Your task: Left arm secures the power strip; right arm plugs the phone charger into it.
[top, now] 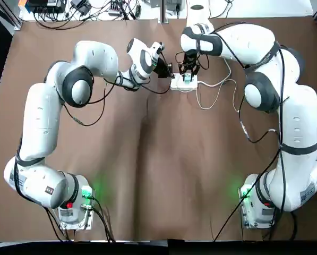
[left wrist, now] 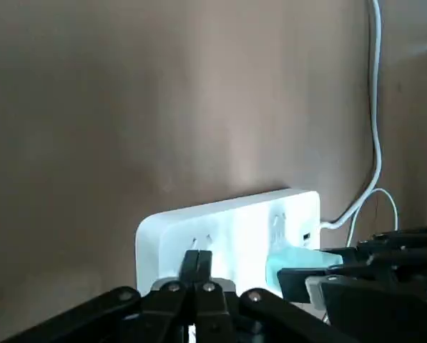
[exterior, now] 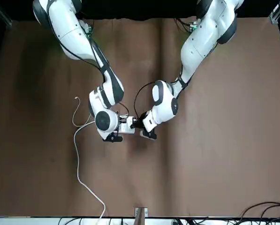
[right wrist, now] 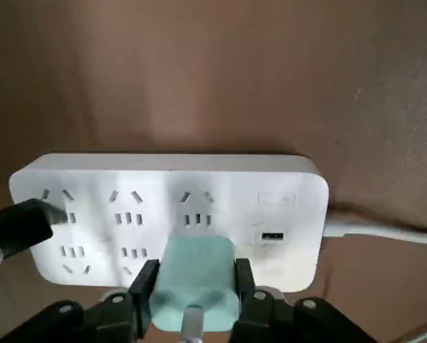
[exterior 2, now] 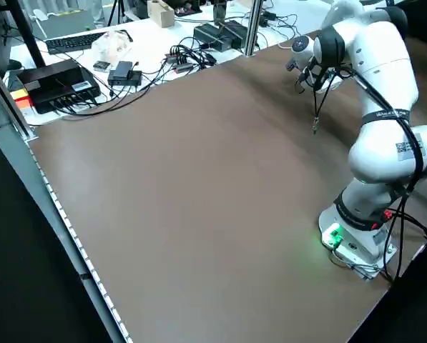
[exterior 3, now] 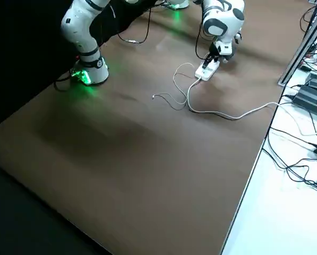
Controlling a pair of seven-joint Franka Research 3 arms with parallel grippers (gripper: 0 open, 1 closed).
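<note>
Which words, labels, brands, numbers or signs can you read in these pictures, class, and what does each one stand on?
No text can be read with certainty.
White jointed left robot arm: small dark printed labels near its base, too small to read.
White jointed right robot arm: a label low on it, too small to read.
White rounded rectangular power strip: no readable words, only socket slots.
Teal plastic phone charger: no text visible.

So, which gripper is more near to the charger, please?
Right. The right gripper has the charger between its fingers; the left gripper is farther, over the end of the power strip away from its thick cord.
</note>
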